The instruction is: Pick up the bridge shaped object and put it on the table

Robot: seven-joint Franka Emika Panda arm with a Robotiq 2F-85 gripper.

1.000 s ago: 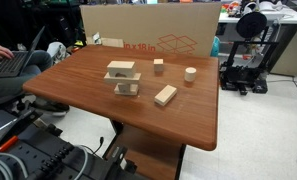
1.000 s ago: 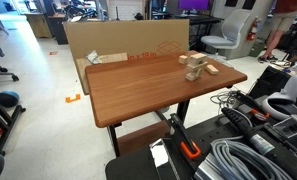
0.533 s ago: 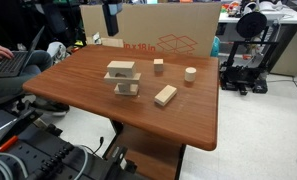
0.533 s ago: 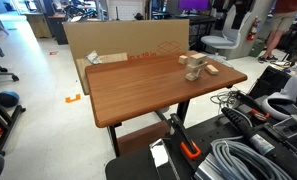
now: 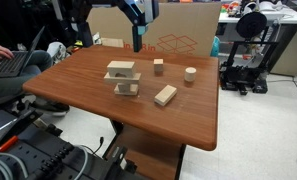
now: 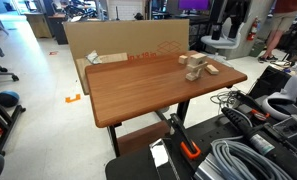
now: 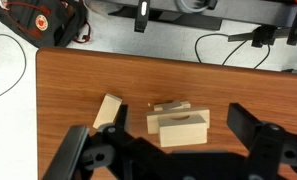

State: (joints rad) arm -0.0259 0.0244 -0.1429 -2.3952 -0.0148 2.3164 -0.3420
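Note:
A small stack of pale wooden blocks [image 5: 122, 79] stands mid-table on the reddish-brown table [image 5: 98, 105]; it also shows in an exterior view [image 6: 193, 67]. In the wrist view the top chunky block [image 7: 178, 131] shows an arch notch along its far edge: the bridge shaped object. My gripper [image 5: 136, 36] hangs high above the table's far side, behind the stack. In the wrist view the gripper [image 7: 160, 128] is open and empty, with its dark fingers [image 7: 250, 128] wide on either side of the stack and well above it.
A plain wooden bar [image 5: 165, 95] lies right of the stack, also seen in the wrist view [image 7: 108, 111]. A small cube [image 5: 158, 66] and a short cylinder [image 5: 190, 73] stand further back. A cardboard box [image 5: 168, 30] stands behind the table. Cables lie on the floor.
The arm with the gripper has come into the exterior view from the top and moved right and lower over the table's far side. The blocks have not moved.

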